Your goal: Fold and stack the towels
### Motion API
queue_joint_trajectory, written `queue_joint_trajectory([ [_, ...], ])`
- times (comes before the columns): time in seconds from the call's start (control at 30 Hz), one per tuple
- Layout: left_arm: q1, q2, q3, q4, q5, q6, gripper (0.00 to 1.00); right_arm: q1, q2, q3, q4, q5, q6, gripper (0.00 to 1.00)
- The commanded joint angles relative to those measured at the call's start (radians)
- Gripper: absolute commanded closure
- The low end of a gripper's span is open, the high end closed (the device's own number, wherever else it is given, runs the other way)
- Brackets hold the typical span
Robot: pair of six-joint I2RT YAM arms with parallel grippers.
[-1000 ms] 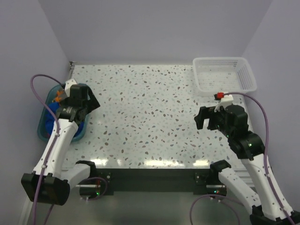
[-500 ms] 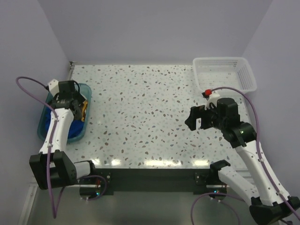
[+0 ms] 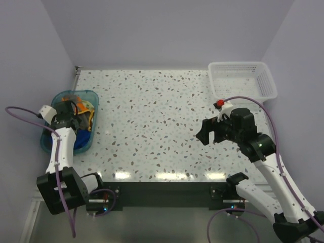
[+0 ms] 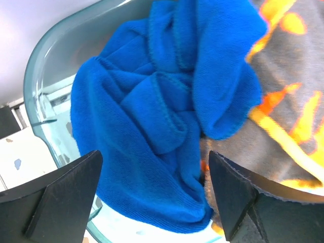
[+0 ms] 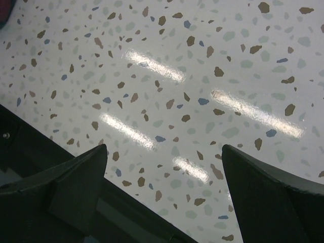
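Observation:
The towels lie bunched in a translucent teal tub (image 3: pixel 46 144) at the table's left edge. A royal blue towel (image 4: pixel 152 116) is crumpled beside a grey towel with orange blotches (image 4: pixel 288 96). In the top view the blue towel (image 3: pixel 81 140) and the grey towel (image 3: pixel 87 112) show around the arm. My left gripper (image 4: pixel 154 167) hangs open just above the blue towel, its fingers (image 4: pixel 66 197) on either side of a fold. My right gripper (image 5: pixel 164 152) is open over bare table, holding nothing; in the top view that gripper (image 3: pixel 208 132) sits right of centre.
A white mesh basket (image 3: pixel 243 80) stands at the table's back right corner. The speckled table (image 3: pixel 152 111) stretches between tub and basket. Its dark front edge (image 5: pixel 30 152) shows under the right gripper. The tub's rim (image 4: pixel 43 81) curves round the blue towel.
My left arm has swung left and down over the tub, so the towels show in it. My right gripper has drifted left toward the table's middle.

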Motion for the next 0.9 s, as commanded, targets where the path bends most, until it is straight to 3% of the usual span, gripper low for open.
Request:
queue_joint_trajectory([
  [0.0, 0.019, -0.006, -0.035, 0.034, -0.048, -0.057, 0.1, 0.02, 0.002, -0.001, 0.033, -0.002, 0.007, 0.01],
  [0.13, 0.045, 0.009, -0.098, 0.095, -0.016, -0.032, 0.16, 0.023, 0.009, -0.004, 0.033, -0.004, 0.007, 0.01],
  [0.23, 0.051, 0.033, -0.107, 0.115, 0.007, -0.032, 0.28, 0.021, 0.017, -0.004, 0.033, -0.001, 0.01, 0.01],
  [0.37, 0.051, -0.002, -0.068, 0.094, 0.001, 0.01, 0.77, 0.021, 0.019, 0.002, 0.022, 0.012, 0.013, 0.01],
  [0.47, 0.051, -0.049, 0.006, 0.055, -0.045, 0.07, 0.91, 0.021, 0.026, 0.015, 0.007, 0.022, 0.013, 0.01],
  [0.57, 0.05, -0.086, 0.089, 0.025, -0.074, 0.113, 0.98, 0.021, 0.042, 0.04, -0.016, 0.033, 0.007, 0.01],
  [0.73, 0.046, -0.135, 0.216, 0.005, -0.079, 0.185, 0.96, 0.021, 0.052, 0.086, -0.05, 0.059, -0.005, 0.01],
  [0.87, 0.024, -0.126, 0.328, 0.003, -0.013, 0.228, 1.0, 0.021, 0.049, 0.098, -0.049, 0.055, 0.003, 0.01],
])
